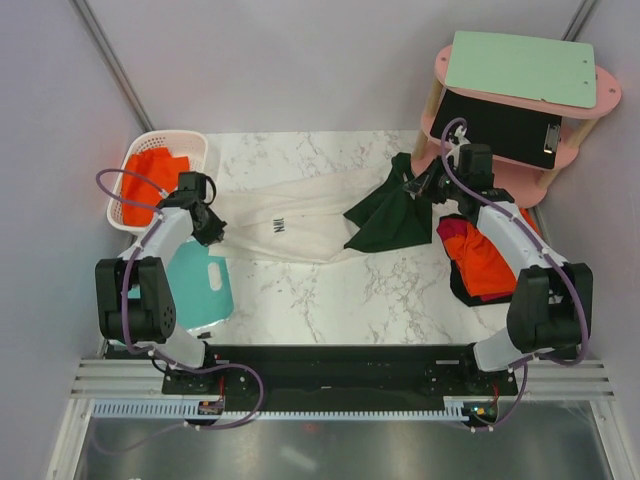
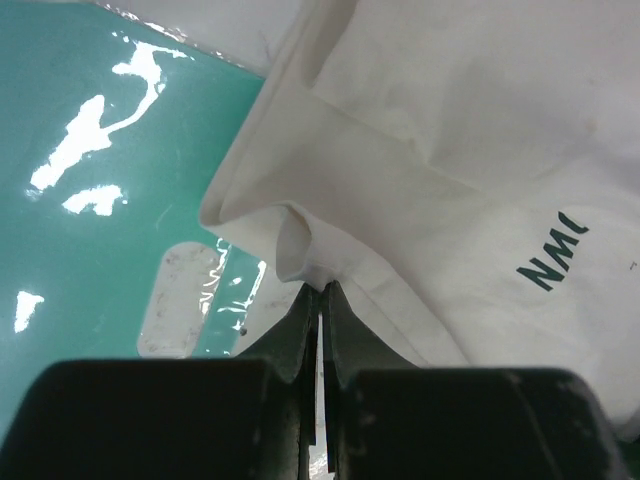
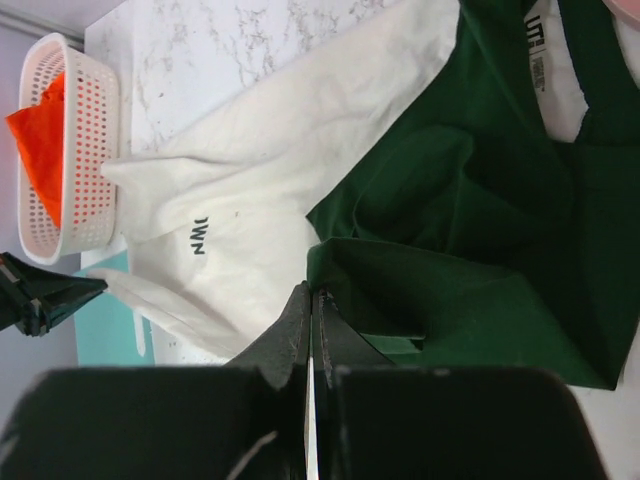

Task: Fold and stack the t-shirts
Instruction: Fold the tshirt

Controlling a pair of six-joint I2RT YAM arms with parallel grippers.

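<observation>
Your left claw (image 2: 320, 293) is clamped shut on a folded edge of the cream-white shirt (image 1: 300, 215). That shirt lies spread across the middle of the marble table (image 1: 330, 300), with its left edge above the teal board (image 1: 200, 290). Your right claw (image 3: 312, 298) is closed on a fold of the dark green shirt (image 1: 385, 222), which sits crumpled at the cream shirt's right end, overlapping it, near the pink shelf (image 1: 438, 66).

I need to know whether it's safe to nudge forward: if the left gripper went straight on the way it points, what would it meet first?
The cream-white t-shirt. The left gripper is shut on a fold at its edge, and more of the same cloth lies directly ahead.
</observation>
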